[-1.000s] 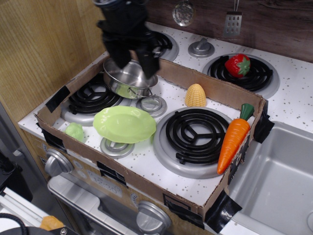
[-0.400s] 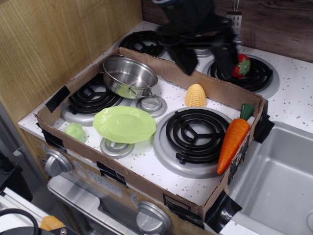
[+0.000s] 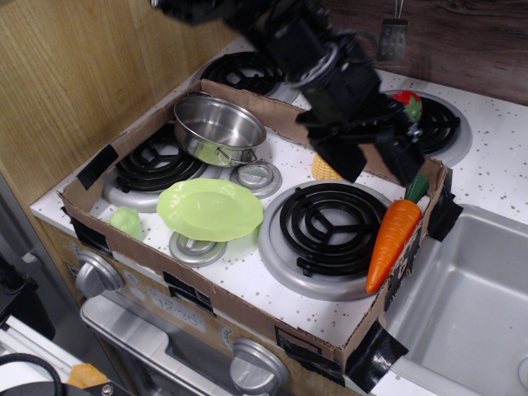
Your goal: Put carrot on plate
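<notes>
The end effector (image 3: 378, 161) hangs with its two dark fingers spread apart, empty, grasping nothing and touching nothing as far as can be seen. It sits above the back rim of the cardboard tray (image 3: 247, 318), partly hiding the yellow corn (image 3: 323, 169). Just below and to its right lies the carrot (image 3: 392, 242), propped along the tray's right wall beside the burner (image 3: 330, 227), green stub up. It looks light, rigid and smooth, likely slippery plastic; the thick upper-middle section seems the safest hold. The plate (image 3: 210, 209) sits well apart, bare, near the steel pot (image 3: 219, 129).
</notes>
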You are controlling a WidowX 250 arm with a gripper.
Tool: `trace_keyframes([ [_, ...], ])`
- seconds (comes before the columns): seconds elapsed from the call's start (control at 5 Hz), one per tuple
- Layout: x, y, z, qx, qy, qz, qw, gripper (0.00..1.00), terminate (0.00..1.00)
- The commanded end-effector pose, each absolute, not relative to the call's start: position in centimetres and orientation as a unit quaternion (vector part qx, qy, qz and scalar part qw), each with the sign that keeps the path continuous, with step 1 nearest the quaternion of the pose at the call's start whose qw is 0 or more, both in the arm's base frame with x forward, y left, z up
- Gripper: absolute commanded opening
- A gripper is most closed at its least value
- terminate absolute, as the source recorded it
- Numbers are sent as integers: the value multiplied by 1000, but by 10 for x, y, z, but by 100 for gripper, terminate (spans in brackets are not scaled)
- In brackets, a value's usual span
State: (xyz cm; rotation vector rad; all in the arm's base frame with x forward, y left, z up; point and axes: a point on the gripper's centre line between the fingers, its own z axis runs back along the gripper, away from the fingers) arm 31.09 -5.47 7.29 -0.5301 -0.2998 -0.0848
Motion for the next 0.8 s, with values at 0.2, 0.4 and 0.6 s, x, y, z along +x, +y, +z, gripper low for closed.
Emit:
trace_keyframes([
  [0.2, 315, -61, 56, -297, -158, -49, 941, 100, 0],
  [0.4, 316, -65, 49, -288, -161, -48, 943, 100, 0],
  [0.6, 316, -76, 35, -296, -163, -40, 940, 100, 0],
])
